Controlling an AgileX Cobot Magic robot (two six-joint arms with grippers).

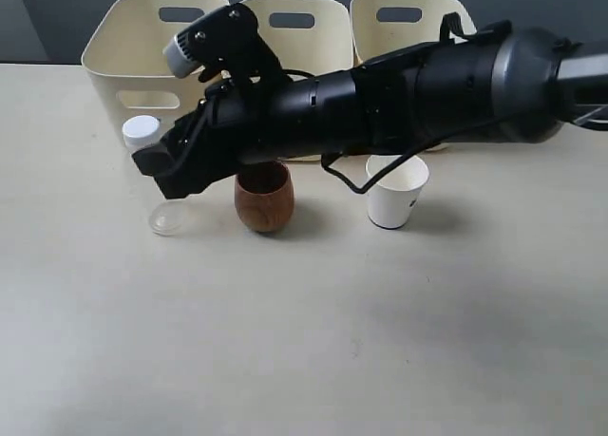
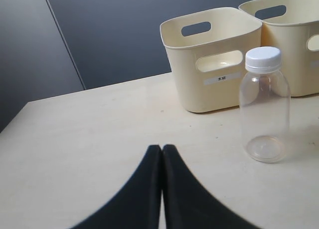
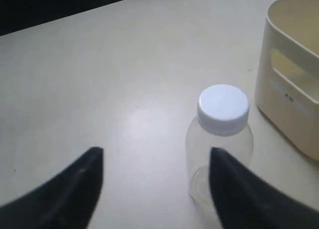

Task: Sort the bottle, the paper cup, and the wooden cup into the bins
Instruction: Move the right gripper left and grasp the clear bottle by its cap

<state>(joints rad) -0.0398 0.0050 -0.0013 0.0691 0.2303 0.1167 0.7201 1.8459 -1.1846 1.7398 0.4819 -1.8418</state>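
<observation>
The clear bottle (image 1: 165, 214) with its white cap stands upright in front of the left bin (image 1: 112, 75). My right arm reaches across the table from the right. Its gripper (image 1: 163, 175) is open just beside the bottle. In the right wrist view the bottle (image 3: 222, 134) stands just ahead of one finger (image 3: 234, 189), off the middle of the open gripper (image 3: 155, 154). The brown wooden cup (image 1: 263, 197) and the white paper cup (image 1: 396, 194) stand to the right, partly under the arm. My left gripper (image 2: 162, 148) is shut and empty, low over the table, with the bottle (image 2: 264, 109) ahead of it.
Three cream bins stand in a row at the back: the left one, the middle (image 1: 294, 23) and the right (image 1: 399, 18). My right arm covers their fronts. The left wrist view shows the labelled left bin (image 2: 212, 59) and its neighbour (image 2: 294, 39).
</observation>
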